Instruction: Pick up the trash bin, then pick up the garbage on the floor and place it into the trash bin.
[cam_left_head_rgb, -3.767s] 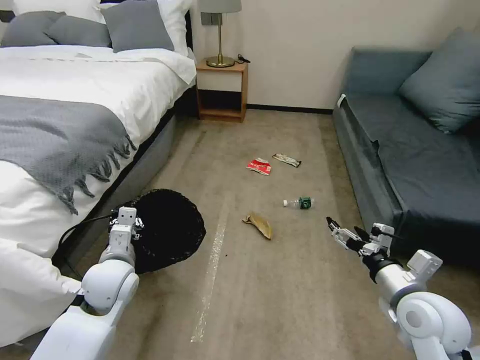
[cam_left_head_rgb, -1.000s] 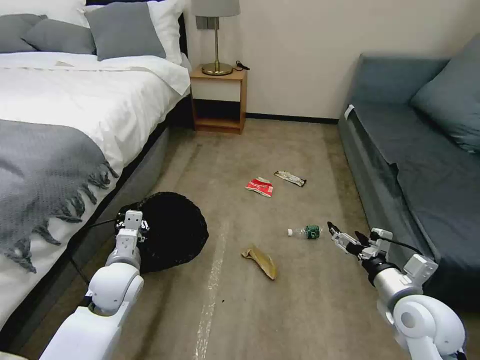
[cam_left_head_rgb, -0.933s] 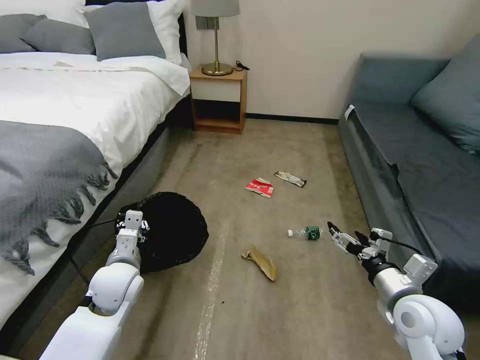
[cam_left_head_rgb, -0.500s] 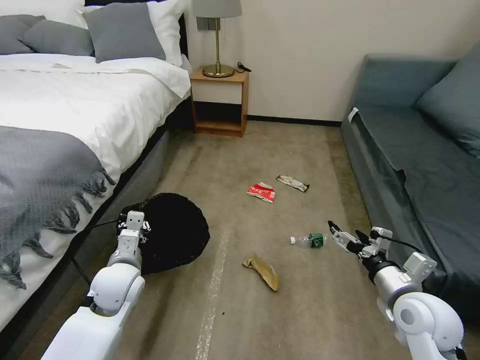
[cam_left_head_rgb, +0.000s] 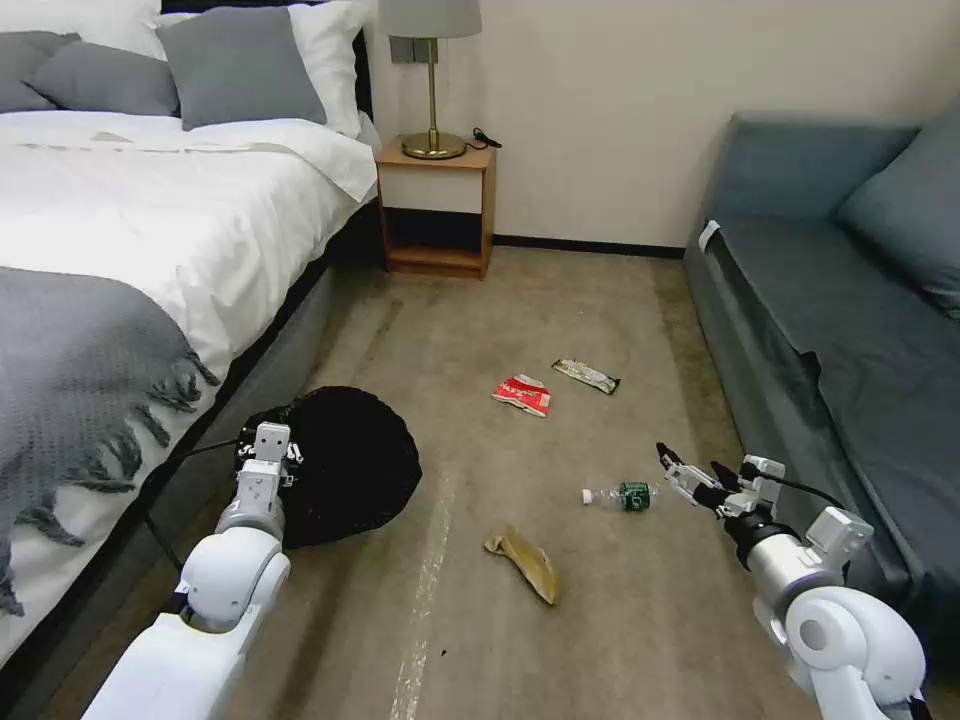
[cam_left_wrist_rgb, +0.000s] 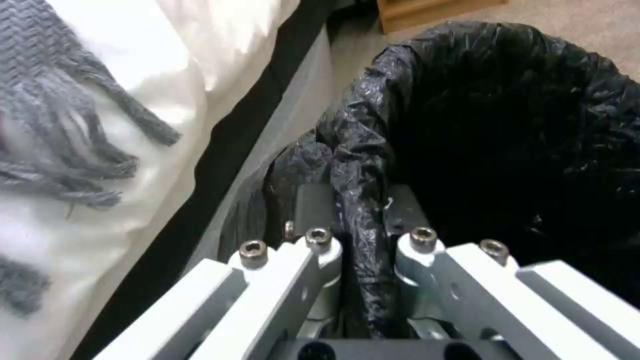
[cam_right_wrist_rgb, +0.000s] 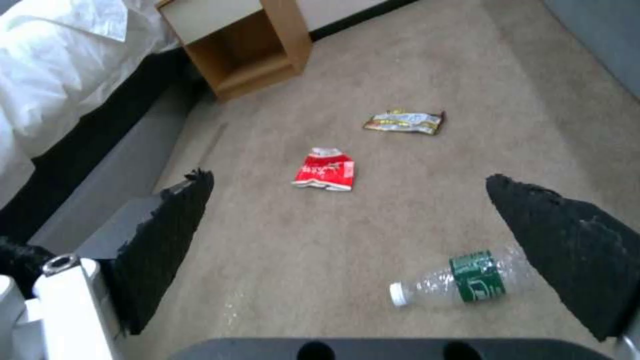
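With camera nearer, left pincer (cam_left_wrist_rgb: 363, 260) still grips trash bin (cam_left_head_rgb: 350, 465); right pincer (cam_left_head_rgb: 690, 472) stays wide.

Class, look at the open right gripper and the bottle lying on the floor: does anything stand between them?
Nothing visible does. Bare carpet separates the right gripper from the bottle; its open fingers frame it in the wrist view.

A wrinkly black liner is seen on the trash bin (cam_left_head_rgb: 350, 465), pinched in the white left claw (cam_left_wrist_rgb: 363, 250). Just beside the black-padded right claw (cam_left_head_rgb: 690, 472), a clear bottle (cam_left_head_rgb: 620, 495) with a green label and white cap is seen. Beyond it, a red-white packet (cam_left_head_rgb: 522, 395) and a dark silvery wrapper (cam_left_head_rgb: 586, 375), and nearer the camera a tan-brown wrapper (cam_left_head_rgb: 525, 563), are seen on the beige floor (cam_left_head_rgb: 560, 300).
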